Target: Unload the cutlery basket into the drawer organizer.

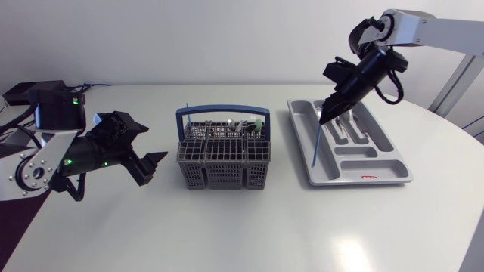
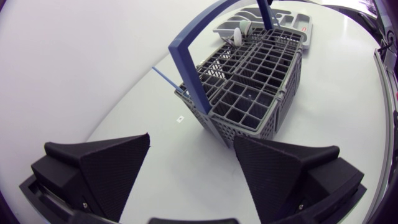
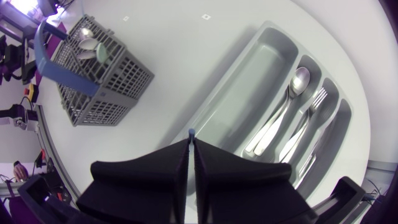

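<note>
Head view places our right gripper (image 1: 325, 119) above the basket-side part of the drawer organizer (image 1: 370, 162), its 2 fingers pressed together on a thin blue utensil (image 1: 315, 143). The utensil hangs downward from the fingertips, with its lower end by the organizer's rim nearest the cutlery basket (image 1: 223, 162); we cannot tell whether that end touches. From the right wrist view we see the same clamp up close: the fingers meet with only a slit between them, and the blue tip (image 3: 191, 132) pokes out just ahead of them over the organizer's widest compartment (image 3: 249, 93). A spoon (image 3: 283, 109) lies in the next compartment and a fork (image 3: 305, 124) in the one beyond it. The basket stands at the middle of the white table (image 1: 227, 227), well apart from the organizer, its blue handle (image 1: 223, 112) upright, with spoon bowls (image 3: 90, 45) showing in a compartment on the side away from our arms. Our left gripper (image 1: 149, 143) hangs just beside the basket on its far side from the organizer, its fingers spread wide and holding nothing, the basket straight ahead of them in the left wrist view (image 2: 249, 87).
</note>
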Available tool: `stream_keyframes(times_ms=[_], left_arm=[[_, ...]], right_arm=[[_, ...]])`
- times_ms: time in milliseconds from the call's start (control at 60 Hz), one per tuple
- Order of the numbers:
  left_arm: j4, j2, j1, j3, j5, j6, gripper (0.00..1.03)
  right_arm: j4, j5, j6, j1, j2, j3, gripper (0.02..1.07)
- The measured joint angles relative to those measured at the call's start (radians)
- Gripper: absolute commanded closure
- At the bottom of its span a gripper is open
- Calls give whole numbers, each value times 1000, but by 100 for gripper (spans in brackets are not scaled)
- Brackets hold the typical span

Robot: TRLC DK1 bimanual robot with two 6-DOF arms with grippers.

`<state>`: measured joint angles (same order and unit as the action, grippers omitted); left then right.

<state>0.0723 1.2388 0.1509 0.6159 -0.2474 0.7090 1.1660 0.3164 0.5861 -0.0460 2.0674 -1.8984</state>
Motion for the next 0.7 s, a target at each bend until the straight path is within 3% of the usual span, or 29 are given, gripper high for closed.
stream_keyframes(times_ms=[333,400,483,617,700], left_arm=[[41,50,-52,3,0,10,6],[44,61,-59,8,-1,10,6],[55,78,-69,18,-1,10,6],[40,128,-109,74,-29,-7,6],[-3,185,-158,150,-92,-48,6]], right_arm=[[66,9,-63,29,311,-355,101],[65,11,-73,28,335,-386,95],[58,8,-90,29,351,-407,80],[11,-11,-101,29,351,-402,30],[-51,-11,-109,29,323,-346,13]])
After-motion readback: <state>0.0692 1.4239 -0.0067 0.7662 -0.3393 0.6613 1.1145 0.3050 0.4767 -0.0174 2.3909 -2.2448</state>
